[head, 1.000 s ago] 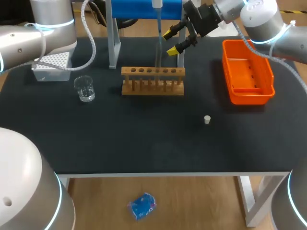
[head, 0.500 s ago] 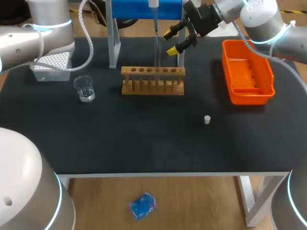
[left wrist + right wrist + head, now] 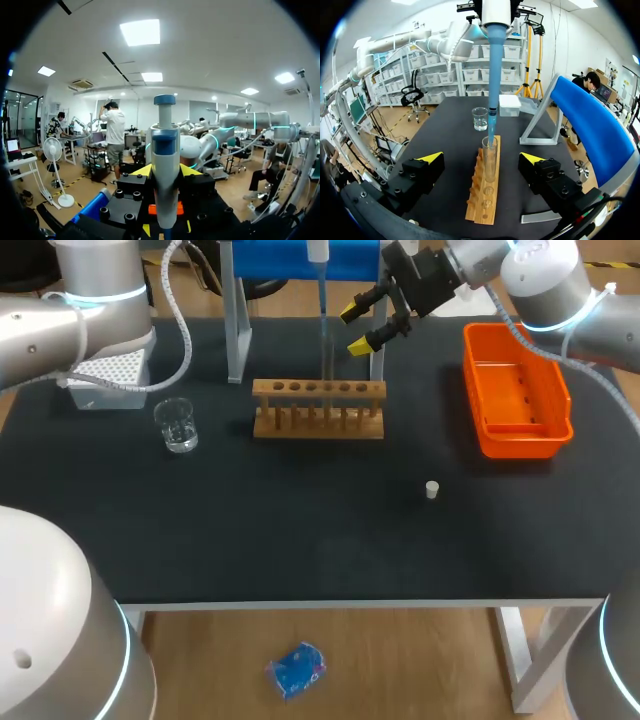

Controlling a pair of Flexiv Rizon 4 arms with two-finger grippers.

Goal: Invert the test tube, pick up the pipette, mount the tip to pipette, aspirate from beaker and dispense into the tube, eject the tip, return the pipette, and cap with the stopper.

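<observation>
We log the pipette hanging upright over the far middle of the table. The left gripper is closed on its white body, and in the right wrist view its black parts flank that body from two sides. The blue tip ends just inside the mouth of the test tube, which stands mouth up in a middle hole of the wooden rack. The right gripper sits just behind the rack toward the far edge, fingers spread wide and holding nothing, with the tube ahead of them and untouched. The beaker stands toward the left edge, near the white tip box at the far left corner. The stopper lies alone right of the middle, nearer the front edge. An orange bin sits by the right edge and a blue stand at the far edge. Print on these items is not legible to us. Against the frame one second back, the pipette's upper end has drifted slightly toward the left edge, while the right gripper, rack, beaker and stopper are unmoved.
</observation>
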